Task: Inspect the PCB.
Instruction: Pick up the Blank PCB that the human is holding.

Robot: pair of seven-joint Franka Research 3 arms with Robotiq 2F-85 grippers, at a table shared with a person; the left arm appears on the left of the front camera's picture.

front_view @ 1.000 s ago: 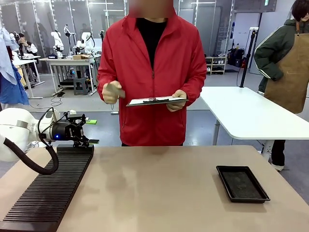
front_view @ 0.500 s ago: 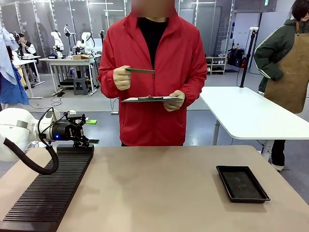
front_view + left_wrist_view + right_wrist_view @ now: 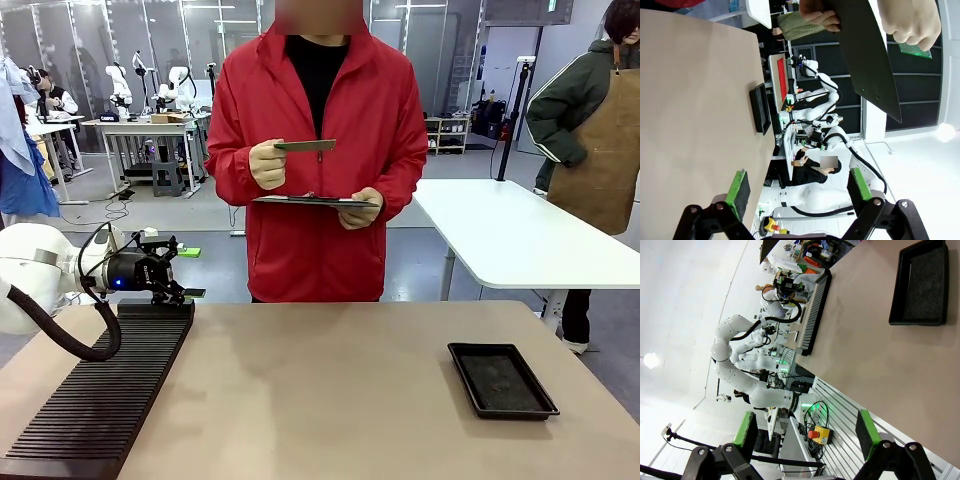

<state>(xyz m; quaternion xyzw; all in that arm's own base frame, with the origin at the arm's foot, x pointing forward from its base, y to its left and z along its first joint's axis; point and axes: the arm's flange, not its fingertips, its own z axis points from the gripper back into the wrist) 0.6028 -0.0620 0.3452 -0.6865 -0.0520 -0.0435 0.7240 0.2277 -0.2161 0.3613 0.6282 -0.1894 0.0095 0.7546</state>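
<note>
Across the table, a person in a red jacket holds the PCB, a thin green board seen edge-on, level at chest height in one hand. The other hand holds a dark clipboard just below it. In the left wrist view the PCB shows as a green corner under the person's fist, beside the clipboard. My left gripper hovers open and empty over the far end of a black slotted rack. Nothing sits between the green pads of my left gripper. My right gripper is open and empty too.
A shallow black tray lies on the tan table at the right; it also shows as the tray and the tray. The slotted rack runs along the left edge. A white table and a second person stand behind on the right.
The person's hand has lifted the PCB from beside the clipboard up to chest height and shifted it slightly right. The clipboard now lies flatter. Neither arm has moved.
</note>
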